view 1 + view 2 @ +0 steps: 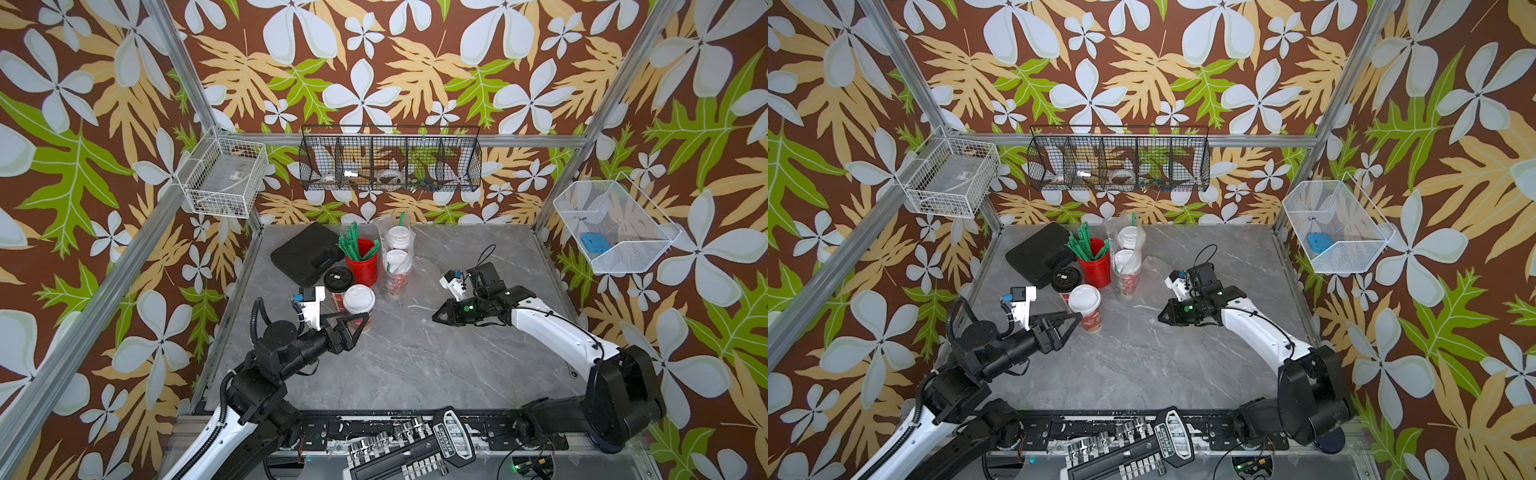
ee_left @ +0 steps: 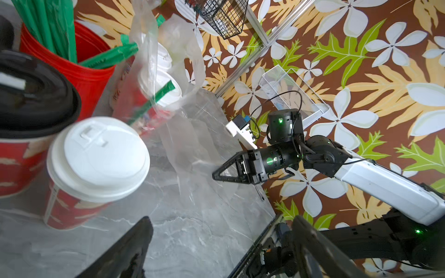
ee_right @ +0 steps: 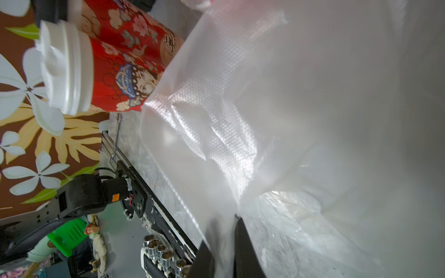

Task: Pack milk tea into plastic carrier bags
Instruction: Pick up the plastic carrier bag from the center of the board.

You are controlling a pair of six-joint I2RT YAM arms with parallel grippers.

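Arms (image 1: 557, 332) cased white, joints black; left gripper (image 1: 360, 330), right gripper (image 1: 435, 319) black, triangular; cables (image 1: 254, 316) looped; green LED (image 1: 467, 308) lit.

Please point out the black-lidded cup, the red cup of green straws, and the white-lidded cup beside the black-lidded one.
black-lidded cup (image 1: 338, 279): in a top view, middle of its lid.
red cup of green straws (image 1: 362, 272): in a top view, its red wall.
white-lidded cup (image 1: 358, 298): in a top view, middle of its lid.

1. Rear bagged cup (image 1: 399, 237) and front bagged cup (image 1: 397, 268) stand in one carrier bag (image 2: 144, 41), at the rear of the worktop (image 1: 415, 365).
2. Straw cup (image 1: 361, 266) stands just left of them, with a case (image 1: 303, 251) behind-left.
3. Left loose cup (image 1: 338, 280) and right loose cup (image 1: 358, 299) stand before the straw cup.
4. Second carrier bag (image 2: 185, 156) lies right of the bagged cups.
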